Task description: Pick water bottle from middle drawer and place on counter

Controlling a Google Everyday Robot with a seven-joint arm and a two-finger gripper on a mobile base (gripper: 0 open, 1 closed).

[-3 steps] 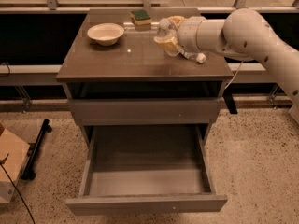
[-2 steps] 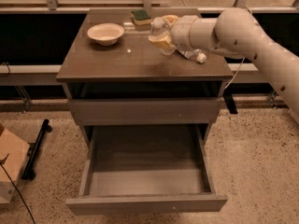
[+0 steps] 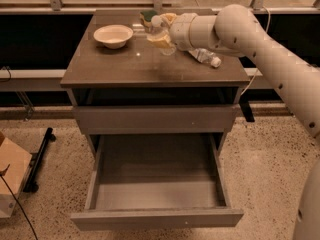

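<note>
Glossy brown counter (image 3: 125,66) – gripper (image 3: 161,34) opens around the water bottle (image 3: 156,28) over it; speckled floor (image 3: 270,149) below

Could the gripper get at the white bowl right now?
Probably not yet: the gripper, over the counter, is only just opening around the water bottle, though nothing stands between it and the bowl.

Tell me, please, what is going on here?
The gripper is opening around the upright water bottle over the counter, beside a white bowl; I cannot tell whether it touches down yet. The middle drawer stands pulled open. Another bottle lies on the counter under the arm.
</note>
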